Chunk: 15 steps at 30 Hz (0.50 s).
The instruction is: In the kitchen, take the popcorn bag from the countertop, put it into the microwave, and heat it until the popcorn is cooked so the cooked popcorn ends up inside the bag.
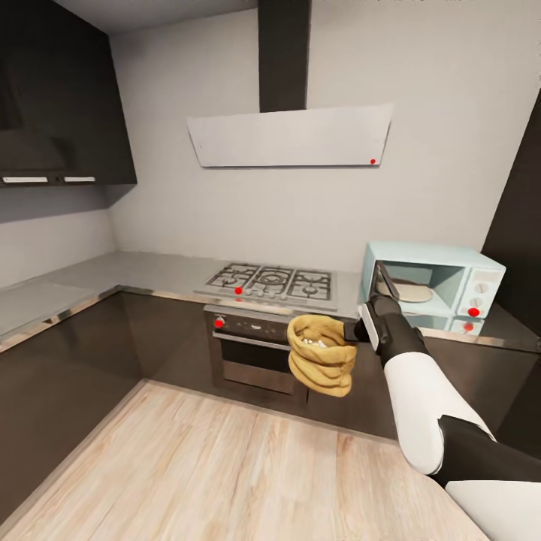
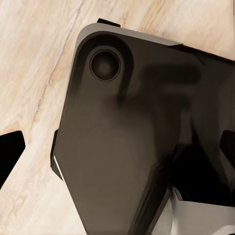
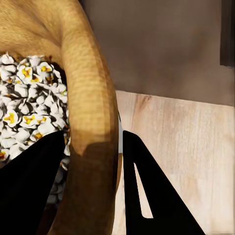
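Right gripper (image 1: 359, 330) is clamped on the rolled rim of the popcorn bag (image 1: 321, 364). In the right wrist view the two black fingers (image 3: 147, 196) straddle the rim wall, one inside the bag and one outside. The bag hangs in the air in front of the dark lower cabinets (image 1: 90, 353), over the wooden floor (image 1: 225, 473), not touching the countertop (image 1: 60, 293). It sits just right of the steel oven (image 1: 252, 349) front and below-left of the microwave (image 1: 432, 289).

Bag is upright with the mouth open; popcorn (image 3: 27, 103) fills it, white puffs with yellow centres (clear in the right wrist view, a few pale bits at the mouth in the head view).

Left gripper: cannot tell its state. The left wrist view shows a dark robot body panel (image 2: 137, 142) over the floor, with black shapes at the frame edges, and the jaws are not readable.

Further back, the microwave stands on the countertop at the right end, door swung open, pale turntable visible inside, red dot on the white control panel. The gas hob (image 1: 270, 284) sits left of it above the oven, each with a red marker. The white hood (image 1: 289, 137) hangs on the pale wall above, with dark upper cabinets (image 1: 60, 98) at the left.
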{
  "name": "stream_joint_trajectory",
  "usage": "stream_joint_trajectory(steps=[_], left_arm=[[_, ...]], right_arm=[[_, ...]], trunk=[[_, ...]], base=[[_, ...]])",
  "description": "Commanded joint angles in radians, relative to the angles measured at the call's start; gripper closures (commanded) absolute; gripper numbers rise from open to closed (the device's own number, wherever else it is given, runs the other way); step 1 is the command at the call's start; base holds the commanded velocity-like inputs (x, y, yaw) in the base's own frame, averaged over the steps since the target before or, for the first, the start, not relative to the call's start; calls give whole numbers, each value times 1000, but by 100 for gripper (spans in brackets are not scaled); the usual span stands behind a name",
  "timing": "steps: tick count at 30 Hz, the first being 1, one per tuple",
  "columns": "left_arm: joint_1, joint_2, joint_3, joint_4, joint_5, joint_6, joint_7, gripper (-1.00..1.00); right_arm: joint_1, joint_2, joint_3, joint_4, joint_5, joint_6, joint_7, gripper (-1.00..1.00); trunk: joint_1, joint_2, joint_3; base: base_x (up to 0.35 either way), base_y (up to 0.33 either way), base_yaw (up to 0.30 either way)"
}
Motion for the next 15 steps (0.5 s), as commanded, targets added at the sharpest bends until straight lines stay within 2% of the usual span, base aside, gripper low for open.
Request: stream_joint_trajectory(steps=[1, 15], left_arm=[[0, 0, 0, -1, 4, -2, 1, -100], [0, -2, 3, -1, 0, -1, 1, -100]], right_arm=[[-1, 2, -4, 0, 2, 3, 0, 100], [-1, 2, -5, 6, 2, 3, -3, 100]], trunk=[[0, -1, -1], [0, -1, -1]], base=[[-149, 0, -21], [-336, 0, -1]])
